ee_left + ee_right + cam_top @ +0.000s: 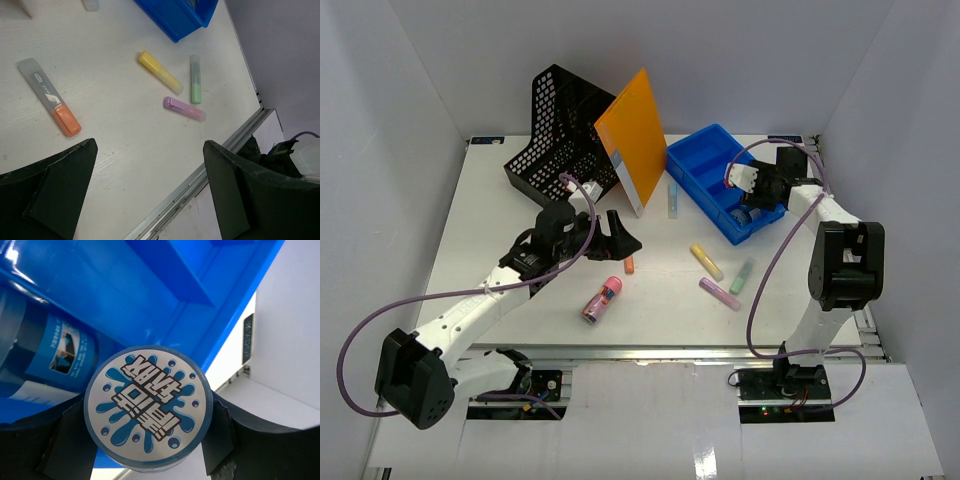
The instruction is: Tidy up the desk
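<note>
The top view looks down from high behind the arm bases over the whole desk (480, 200). The left wrist view, low, faces the right near corner, sharing the yellow highlighter (706, 261) (160, 72) and blue tray (705, 198) (175, 20). The right wrist view sits inside that tray (150, 290), tight against a round-labelled cylinder (148, 407).

A black mesh holder (560, 130) stands at eleven o'clock, with an orange folder (635, 135) leaning on its three-o'clock side. The blue tray (703, 165) lies at one o'clock, and a splash-labelled tub (148, 407) is over its four-o'clock end. A yellow marker (706, 262), green marker (742, 275) and purple marker (720, 294) cluster at five. An orange marker (629, 264) and a pink tube (602, 300) lie near centre.
</note>
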